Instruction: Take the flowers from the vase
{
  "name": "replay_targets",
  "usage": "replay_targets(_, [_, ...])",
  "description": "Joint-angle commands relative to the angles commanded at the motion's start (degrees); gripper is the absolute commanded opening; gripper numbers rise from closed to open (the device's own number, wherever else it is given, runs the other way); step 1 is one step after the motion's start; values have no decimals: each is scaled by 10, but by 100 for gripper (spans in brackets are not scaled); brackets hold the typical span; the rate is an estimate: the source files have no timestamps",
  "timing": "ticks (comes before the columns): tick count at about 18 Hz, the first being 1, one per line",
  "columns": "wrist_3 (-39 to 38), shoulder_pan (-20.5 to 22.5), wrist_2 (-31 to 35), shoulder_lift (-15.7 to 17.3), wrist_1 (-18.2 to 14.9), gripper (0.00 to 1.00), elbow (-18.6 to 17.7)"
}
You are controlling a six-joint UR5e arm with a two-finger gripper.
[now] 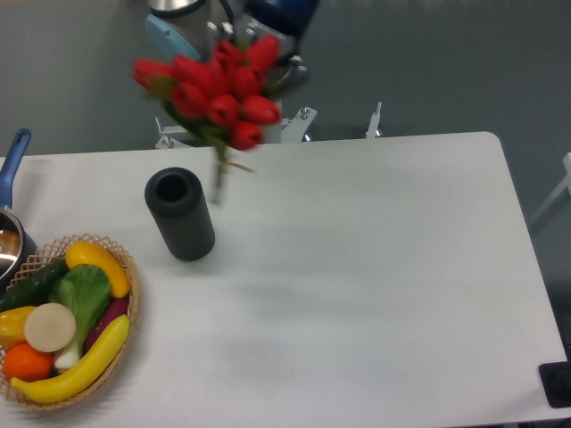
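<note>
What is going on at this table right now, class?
A robot arm is holding the flowers, a bunch of red tulips, in the air above the table. Their stems hang clear of the vase, whose mouth is empty. The gripper is hidden behind the blooms, so its grasp cannot be seen directly. A basket of fruit and vegetables sits at the left.

Single fixed view, set high at the table's (375, 267) near edge, looking down and across toward the arm's base at the far side, distant enough to take in nearly the whole tabletop, the basket (125, 352) cut off at lower left.
</note>
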Motion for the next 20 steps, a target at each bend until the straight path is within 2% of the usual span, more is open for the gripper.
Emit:
replay_targets(2, [28, 0, 41, -30, 1, 0, 5])
replay_targets(9, [86, 0, 223, -131, 0, 0, 61])
replay_targets(13, [91, -18, 324, -212, -9, 0, 103])
replay_targets(16, [106, -60, 413, -262, -46, 0, 140])
replay_targets(18, [107, -71, 430, -277, -68, 0, 163])
replay_targets(20, [107, -71, 431, -288, -103, 0, 184])
